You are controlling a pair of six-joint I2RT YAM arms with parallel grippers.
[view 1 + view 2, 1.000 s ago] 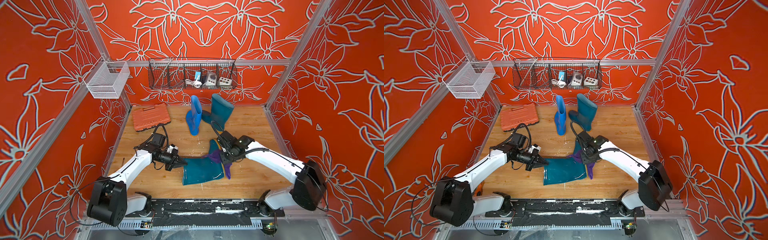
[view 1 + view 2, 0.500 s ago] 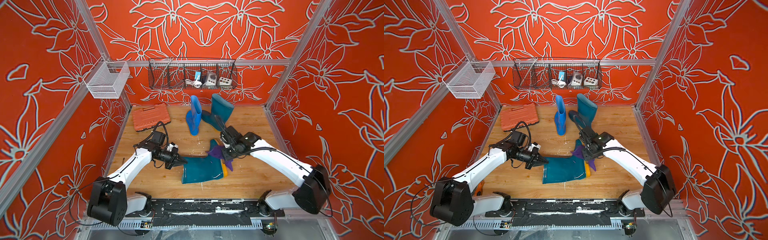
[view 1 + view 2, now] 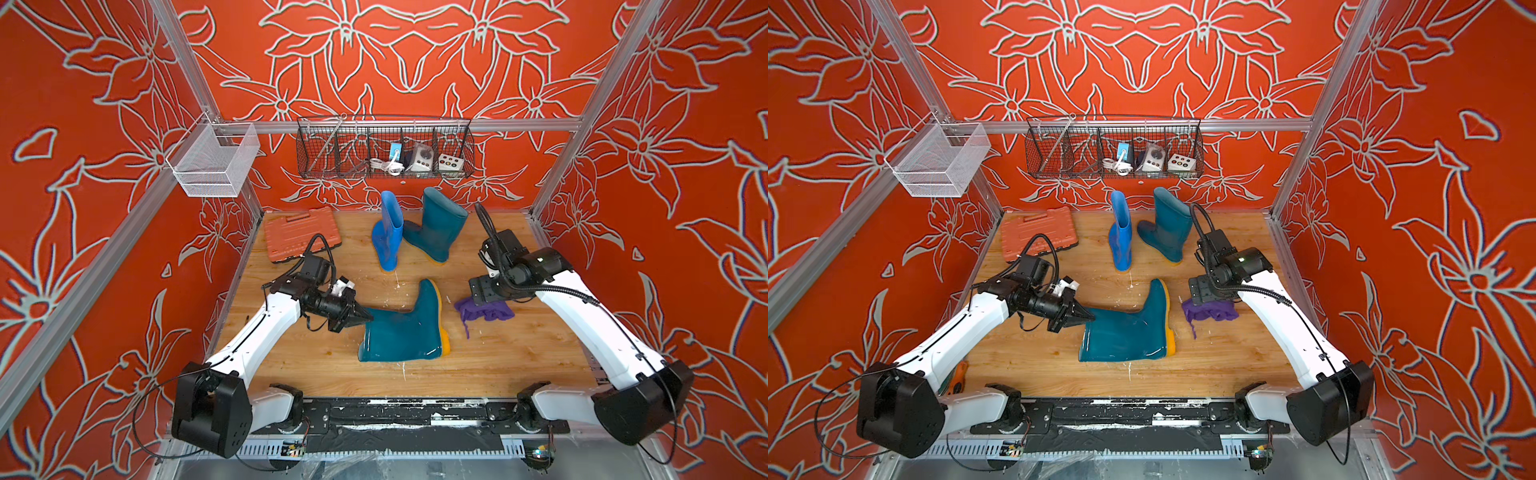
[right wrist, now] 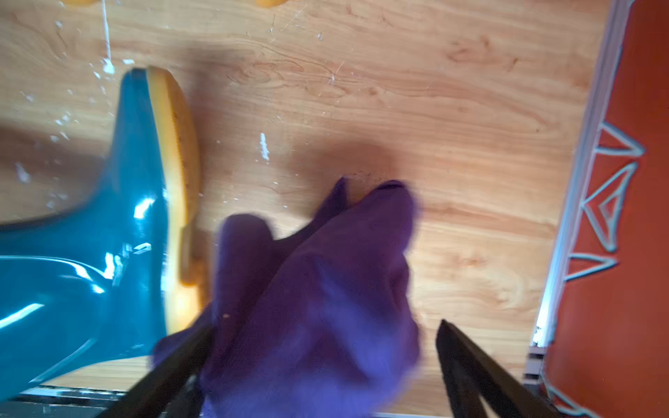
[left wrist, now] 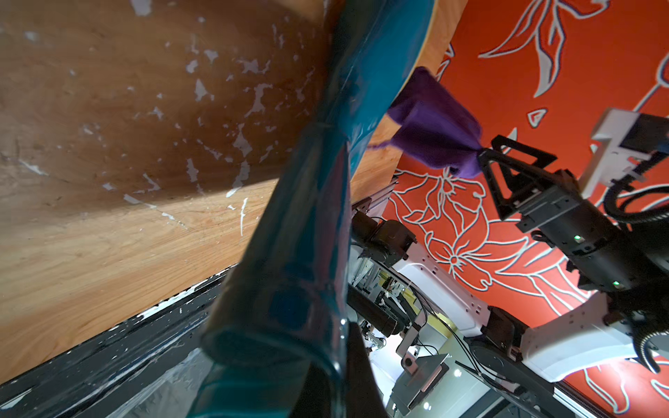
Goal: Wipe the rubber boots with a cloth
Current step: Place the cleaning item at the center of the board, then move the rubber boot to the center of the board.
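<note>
Right end effector (image 4: pixel 322 329): jaws spread wide, nothing clamped. Cloth (image 3: pixel 484 312) hangs bunched in the air at its fingertips, between the two fingers. It looks loose, but blur hides any contact.

Left end effector (image 3: pixel 365 318): closed, pinching the top rim of the lying teal boot (image 3: pixel 399 332). The boot's long axis runs from the left end effector toward the right one, yellow sole end just beside the cloth.

Right arm is clearly nearer the cloth; left is busy holding the boot.

My read: close on the cloth, then sweep sideways onto the sole end and along the shaft. Blue boot (image 3: pixel 388 232) and standing teal boot (image 3: pixel 436 224) are beyond both end effectors.
</note>
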